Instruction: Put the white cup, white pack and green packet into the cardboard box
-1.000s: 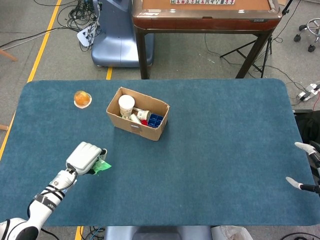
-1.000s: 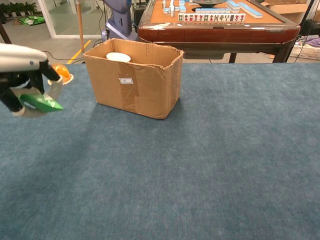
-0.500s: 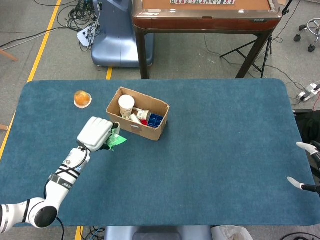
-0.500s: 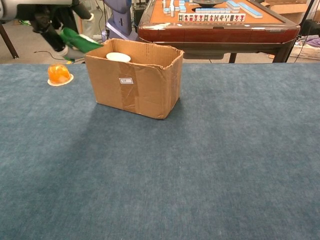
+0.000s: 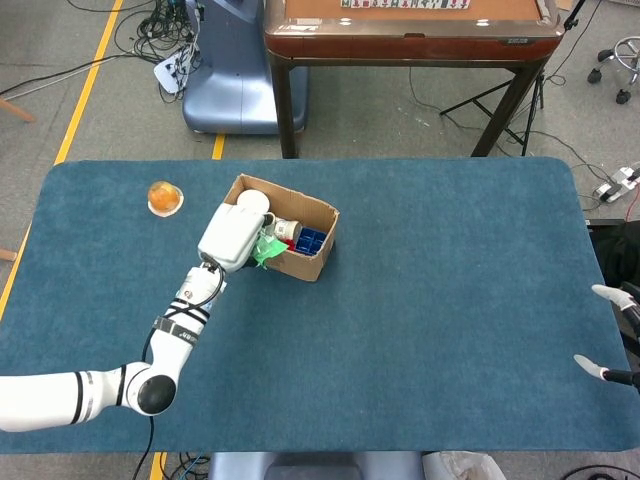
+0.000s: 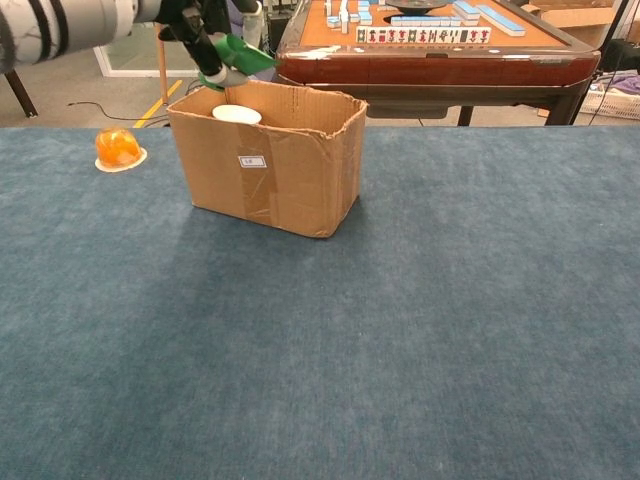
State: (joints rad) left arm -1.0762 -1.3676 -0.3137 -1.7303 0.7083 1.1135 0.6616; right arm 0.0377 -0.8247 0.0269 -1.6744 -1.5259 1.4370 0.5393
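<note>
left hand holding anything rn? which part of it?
Yes: the left hand grips the green packet by one end, above the cardboard box; the other end sticks out free.

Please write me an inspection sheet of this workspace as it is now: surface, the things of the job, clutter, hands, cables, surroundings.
Surface: blue felt table, bare over most of its area.
Job's things: cardboard box open on the table's left part; white cup upright inside it; green packet held above the box's opening; white pack cannot be told apart among the box's contents.
Clutter: orange object on a small disc, left of the box, apart from it.
Hands: left hand grips the green packet over the box; right hand at the table's right edge, only fingertips seen.
Cables: cables on the floor behind the table.
Surroundings: mahjong table behind; blue machine base on the floor.
</note>
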